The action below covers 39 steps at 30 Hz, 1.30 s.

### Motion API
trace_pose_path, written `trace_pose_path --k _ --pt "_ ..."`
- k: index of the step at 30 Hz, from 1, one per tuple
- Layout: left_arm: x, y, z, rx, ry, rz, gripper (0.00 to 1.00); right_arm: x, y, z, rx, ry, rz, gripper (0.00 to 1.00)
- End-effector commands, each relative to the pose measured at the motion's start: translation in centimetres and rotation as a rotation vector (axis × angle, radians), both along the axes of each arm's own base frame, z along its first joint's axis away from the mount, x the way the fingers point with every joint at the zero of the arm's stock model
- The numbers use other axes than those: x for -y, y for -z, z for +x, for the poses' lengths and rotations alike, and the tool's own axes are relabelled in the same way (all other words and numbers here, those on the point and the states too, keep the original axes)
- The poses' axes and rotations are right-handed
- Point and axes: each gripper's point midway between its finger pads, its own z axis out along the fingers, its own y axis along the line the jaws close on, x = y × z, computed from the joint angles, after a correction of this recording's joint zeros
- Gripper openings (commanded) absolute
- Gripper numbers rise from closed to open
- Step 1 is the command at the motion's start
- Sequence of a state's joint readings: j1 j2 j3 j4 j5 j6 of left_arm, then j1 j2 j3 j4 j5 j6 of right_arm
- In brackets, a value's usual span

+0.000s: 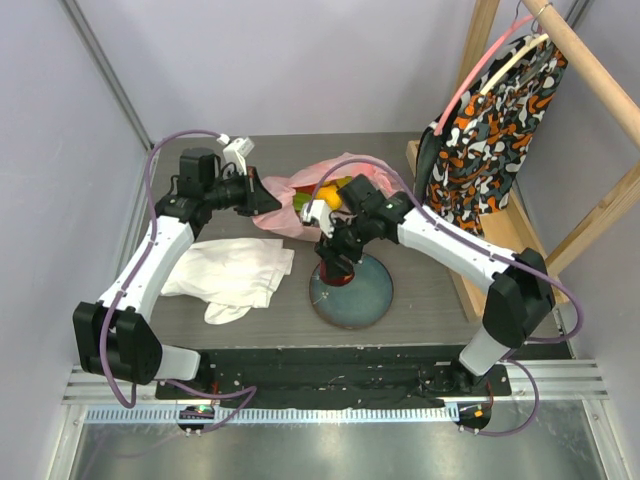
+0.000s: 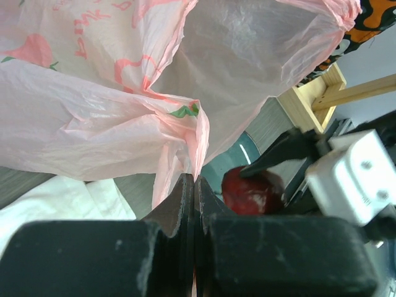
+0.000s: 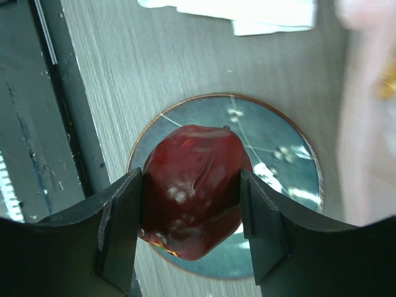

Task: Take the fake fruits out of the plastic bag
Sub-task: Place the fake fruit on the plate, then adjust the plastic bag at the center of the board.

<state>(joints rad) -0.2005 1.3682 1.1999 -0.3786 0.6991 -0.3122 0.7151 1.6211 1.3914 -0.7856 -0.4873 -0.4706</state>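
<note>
Nearest to me, the dark plate (image 3: 281,164) sits on the grey surface (image 1: 425,290), a little right of centre. My right claw (image 3: 192,229) hangs over it, its two fingers pressed against the sides of the dark red apple (image 3: 189,185). The apple does not touch the plate but is above it. To the left of the plate, apart from it, lies a crumpled white cloth (image 1: 235,268).

Farther back and to the left, my left claw (image 2: 193,185) is closed tight, with a fold of the pink plastic bag (image 2: 93,117) pinched between its fingers. The edge of the bag is lifted, and the thin film spreads out above and beyond the fingers. The bag lies at the far middle of the surface, just beyond the plate. In its open mouth I see a yellow piece (image 1: 331,192) and a green piece (image 1: 303,203) among the folds. I cannot make out any other fruit inside.

At the far right, an orange-black patterned fabric (image 1: 495,120) hangs from a wooden rack (image 1: 590,70).
</note>
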Motion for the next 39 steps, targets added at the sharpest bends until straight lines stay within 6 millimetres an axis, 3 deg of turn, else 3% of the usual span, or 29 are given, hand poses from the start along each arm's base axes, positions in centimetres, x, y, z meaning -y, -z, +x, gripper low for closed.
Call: trace_pose_path --k 1,2,3,6,8,10,11,12,13,14,15,18,19,21,22,25,26,28,32,34,39 --pt "-0.5 -1.2 0.4 0.067 -0.003 0.024 0.0 -2.5 0.3 0.8 0.11 -0.018 0.081 0.27" --pt "-0.6 -0.9 0.3 0.067 -0.003 0.033 0.0 -2.2 1.6 1.1 0.125 0.018 0.057 0.27" --pt "-0.7 -0.8 0.1 0.065 -0.004 0.039 0.0 -2.9 1.2 2.4 0.177 0.058 0.094 0.27" --pt "-1.0 -0.6 -0.1 0.068 -0.005 0.053 0.0 -3.1 2.5 2.9 0.205 0.083 0.073 0.27" --pt "-1.1 -0.5 -0.2 0.07 -0.008 0.059 0.0 -3.0 3.4 2.8 0.18 0.114 0.071 0.27" --pt "-1.1 -0.4 -0.3 0.068 -0.009 0.061 0.0 -3.1 4.4 2.3 0.16 0.126 0.072 0.34" --pt "-1.2 -0.4 -0.3 0.068 -0.012 0.061 0.0 -3.1 4.7 1.9 0.152 0.122 0.073 0.43" --pt "-1.1 -0.3 -0.3 0.064 -0.01 0.06 0.0 -3.2 5.0 1.3 0.131 0.106 0.073 0.64" --pt "-1.1 -0.4 -0.3 0.065 -0.01 0.06 0.0 -3.1 4.9 1.0 0.126 0.087 0.07 0.78" --pt "-1.2 -0.4 -0.3 0.065 -0.011 0.061 0.01 -3.0 4.5 0.9 0.121 0.085 0.065 0.85" --pt "-1.1 -0.3 -0.3 0.062 -0.008 0.059 0.01 -2.3 4.2 0.7 0.109 0.096 0.033 0.99" --pt "-1.0 0.1 -0.3 0.046 -0.004 0.051 0.02 -1.8 -0.7 1.3 0.142 0.088 0.052 1.0" --pt "-0.9 0.4 -0.5 0.03 -0.006 0.046 0.02 -2.3 -4.2 2.0 0.175 0.081 0.106 0.99" --pt "-0.8 0.7 -0.5 0.024 -0.004 0.037 0.02 -1.0 -7.3 2.8 0.169 0.116 0.134 0.97" --pt "-0.8 0.8 -0.6 0.019 -0.004 0.034 0.02 -0.9 -10.1 3.8 0.199 0.142 0.183 0.96" --pt "-0.8 1.1 -0.8 0.012 -0.005 0.032 0.02 1.1 -12.2 7.4 0.215 0.283 0.232 0.92" --pt "-0.8 1.4 -0.9 0.001 -0.008 0.033 0.02 1.4 -12.3 8.7 0.247 0.32 0.237 0.89" --pt "-0.7 1.4 -1.1 -0.007 -0.003 0.021 0.02 2.0 -10.1 10.5 0.246 0.357 0.194 0.79" --pt "-0.5 0.5 -0.9 -0.009 -0.006 -0.001 0.02 1.2 -6.5 13.0 0.234 0.36 0.143 0.6" --pt "-0.4 0.4 -0.7 -0.006 -0.007 -0.002 0.02 0.9 -4.4 14.6 0.209 0.409 0.11 0.55" --pt "-0.5 0.3 -0.3 0.002 -0.013 0.004 0.02 0.7 -1.0 18.6 0.228 0.503 0.047 0.56"
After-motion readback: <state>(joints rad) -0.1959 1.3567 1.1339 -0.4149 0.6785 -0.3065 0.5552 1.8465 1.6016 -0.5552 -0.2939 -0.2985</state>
